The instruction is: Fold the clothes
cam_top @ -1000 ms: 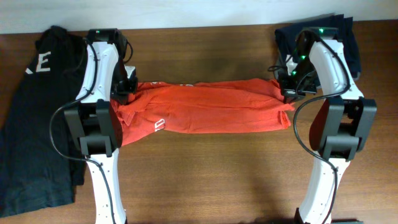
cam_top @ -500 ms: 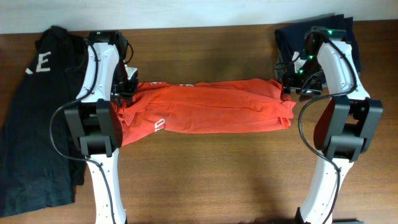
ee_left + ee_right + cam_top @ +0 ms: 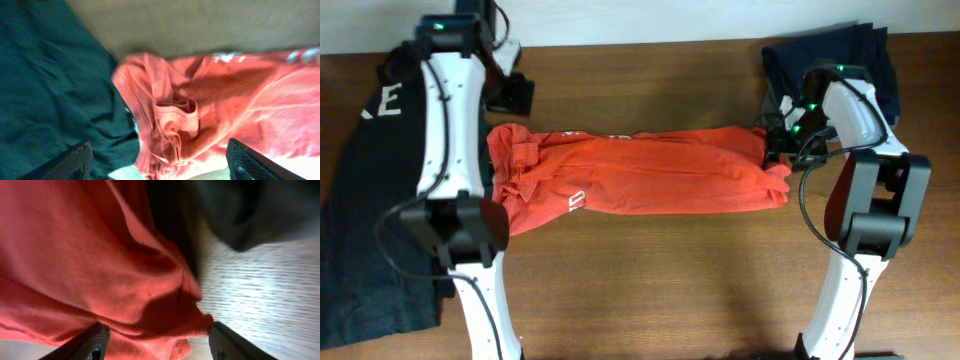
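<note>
Orange-red T-shirt (image 3: 650, 175) lies in a long band across mid-table (image 3: 670, 290). Its left end touches a black garment (image 3: 370, 200) and its right end lies near a navy garment (image 3: 840, 60). Left gripper (image 3: 157, 161) hovers over the left end, spread wide and empty. Right gripper (image 3: 160, 341) sits low over the right end, also spread wide and gripping nothing. Bare wood lies on the near side.

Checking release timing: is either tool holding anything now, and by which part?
Nothing is held. Left tool is open, clear above the T-shirt at its collar end; right tool is open over the other end, jaws apart.

Brown wooden table (image 3: 650, 270), white wall (image 3: 640, 20) behind
</note>
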Controlling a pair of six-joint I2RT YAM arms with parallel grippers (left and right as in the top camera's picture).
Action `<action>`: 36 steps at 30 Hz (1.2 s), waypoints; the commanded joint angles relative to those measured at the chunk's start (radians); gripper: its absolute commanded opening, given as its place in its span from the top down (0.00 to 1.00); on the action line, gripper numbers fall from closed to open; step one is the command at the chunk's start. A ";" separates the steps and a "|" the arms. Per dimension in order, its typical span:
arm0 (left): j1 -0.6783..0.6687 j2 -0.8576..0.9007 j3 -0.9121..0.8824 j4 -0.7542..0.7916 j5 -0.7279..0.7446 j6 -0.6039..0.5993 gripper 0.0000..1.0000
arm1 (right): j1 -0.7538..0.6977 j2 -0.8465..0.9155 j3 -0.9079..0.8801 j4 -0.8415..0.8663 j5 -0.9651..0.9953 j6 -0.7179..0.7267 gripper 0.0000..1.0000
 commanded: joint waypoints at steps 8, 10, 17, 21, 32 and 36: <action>0.005 -0.204 0.043 0.135 0.035 -0.011 0.15 | 0.009 -0.028 -0.158 0.110 -0.140 -0.010 0.48; 0.005 -0.224 0.043 0.156 0.043 -0.014 0.15 | 0.018 -0.028 -0.179 0.130 -0.157 -0.010 0.57; 0.005 -0.245 0.043 0.159 0.049 -0.029 0.13 | 0.037 -0.029 -0.207 0.201 -0.156 0.002 0.96; 0.005 -0.245 0.043 0.171 0.049 -0.029 0.13 | -0.015 -0.032 -0.135 0.140 -0.156 0.008 0.96; 0.005 -0.245 0.043 0.183 0.049 -0.029 0.13 | -0.136 -0.064 0.223 -0.186 -0.156 -0.090 0.96; 0.005 -0.245 0.043 0.183 0.049 -0.029 0.13 | -0.122 -0.064 0.278 -0.231 -0.167 -0.090 0.96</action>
